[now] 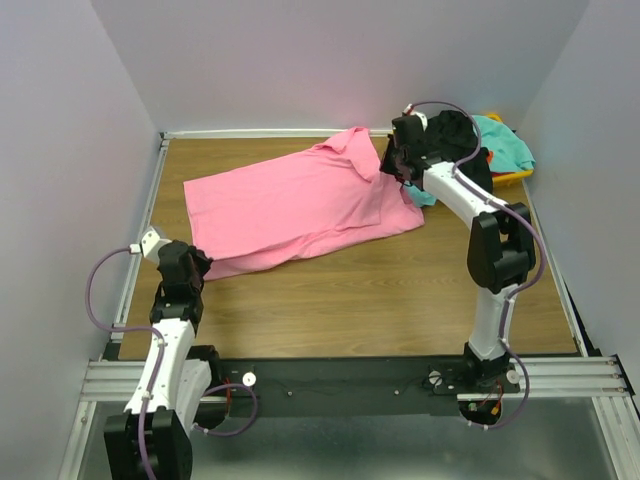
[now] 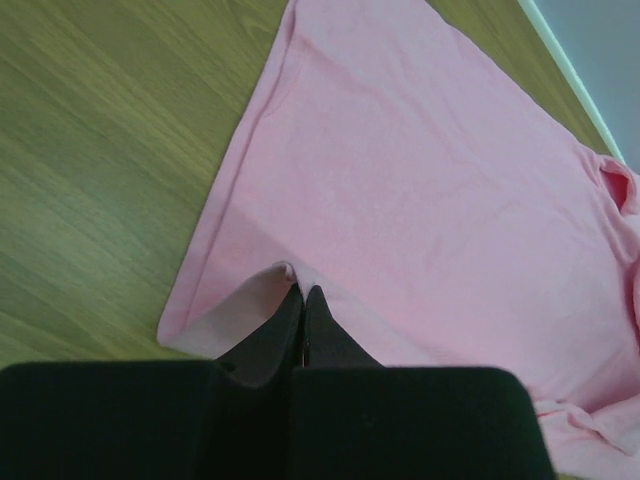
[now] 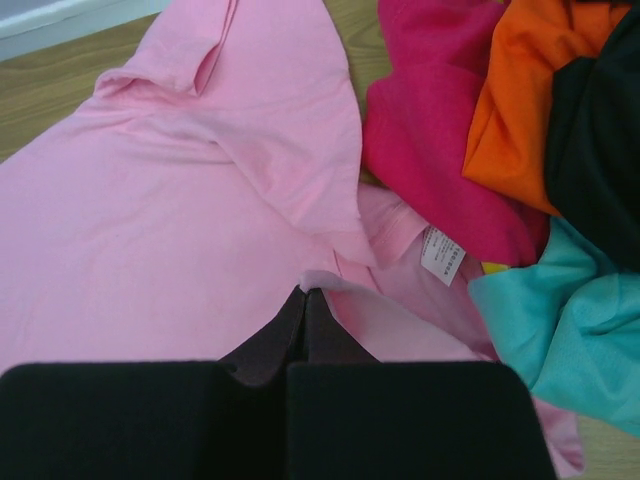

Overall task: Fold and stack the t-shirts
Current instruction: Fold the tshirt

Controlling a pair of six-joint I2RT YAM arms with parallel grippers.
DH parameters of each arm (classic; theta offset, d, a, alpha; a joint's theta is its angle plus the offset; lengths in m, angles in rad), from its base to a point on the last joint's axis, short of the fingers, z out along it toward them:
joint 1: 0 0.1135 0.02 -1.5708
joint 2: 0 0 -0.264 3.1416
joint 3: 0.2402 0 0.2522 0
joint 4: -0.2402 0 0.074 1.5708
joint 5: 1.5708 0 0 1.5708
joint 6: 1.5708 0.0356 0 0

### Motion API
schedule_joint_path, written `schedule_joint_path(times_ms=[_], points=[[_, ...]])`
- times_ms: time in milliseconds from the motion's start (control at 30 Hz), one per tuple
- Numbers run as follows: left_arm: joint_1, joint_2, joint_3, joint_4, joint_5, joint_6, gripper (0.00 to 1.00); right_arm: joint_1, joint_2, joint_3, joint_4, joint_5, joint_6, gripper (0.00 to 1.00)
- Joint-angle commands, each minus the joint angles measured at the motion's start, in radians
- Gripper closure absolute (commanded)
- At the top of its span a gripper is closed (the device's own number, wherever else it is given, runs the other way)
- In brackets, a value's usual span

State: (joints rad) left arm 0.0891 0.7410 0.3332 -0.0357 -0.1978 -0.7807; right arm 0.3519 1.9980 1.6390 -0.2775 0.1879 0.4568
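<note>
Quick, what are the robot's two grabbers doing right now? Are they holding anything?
Left gripper: shut on the pink t-shirt, pinching its edge.
Right gripper: shut on the same pink t-shirt, at its other end.

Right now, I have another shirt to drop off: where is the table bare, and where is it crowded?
The table is barest in the wide strip between the pink shirt and the arm bases. A smaller patch lies far left, between shirt and back wall. The far right corner is crowded: the pile of shirts and the right arm.
</note>
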Motion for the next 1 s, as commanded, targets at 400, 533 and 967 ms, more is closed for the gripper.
schedule_joint_path(times_ms=[400, 533, 967], points=[[0.104, 0.115, -0.026, 0.134, 0.072, 0.054, 1.0, -0.037, 0.105, 0.122, 0.014, -0.013, -0.032, 0.99], [0.11, 0.175, -0.016, 0.169, 0.101, 0.078, 1.0, -0.039, 0.133, 0.146, 0.014, -0.021, -0.032, 1.0], [0.115, 0.247, 0.096, 0.168, 0.041, 0.124, 0.23, -0.051, 0.18, 0.287, 0.014, -0.11, -0.079, 0.16]])
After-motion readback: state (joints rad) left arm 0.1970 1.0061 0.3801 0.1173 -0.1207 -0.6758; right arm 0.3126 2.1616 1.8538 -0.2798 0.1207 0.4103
